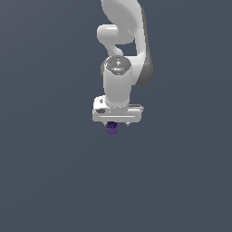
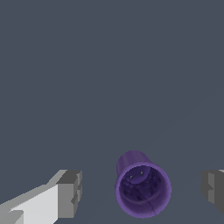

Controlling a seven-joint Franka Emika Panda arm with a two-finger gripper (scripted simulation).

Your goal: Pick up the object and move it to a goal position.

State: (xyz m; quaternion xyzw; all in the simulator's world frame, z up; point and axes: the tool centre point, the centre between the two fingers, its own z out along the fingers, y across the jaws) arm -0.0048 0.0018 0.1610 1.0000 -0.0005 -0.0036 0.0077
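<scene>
The object is a small purple cup (image 2: 142, 186) with a wider open rim facing the wrist camera. It stands on the grey floor between my two fingers, with gaps on both sides. My gripper (image 2: 142, 192) is open; one grey fingertip (image 2: 70, 192) and the other fingertip (image 2: 213, 189) are apart from the cup. In the exterior view the cup (image 1: 112, 128) shows just below the white gripper block (image 1: 118, 113), and the fingers are mostly hidden there.
The white arm (image 1: 122, 54) rises above the gripper in the exterior view. A plain dark grey floor (image 1: 54, 172) surrounds the cup on all sides. No goal marker shows.
</scene>
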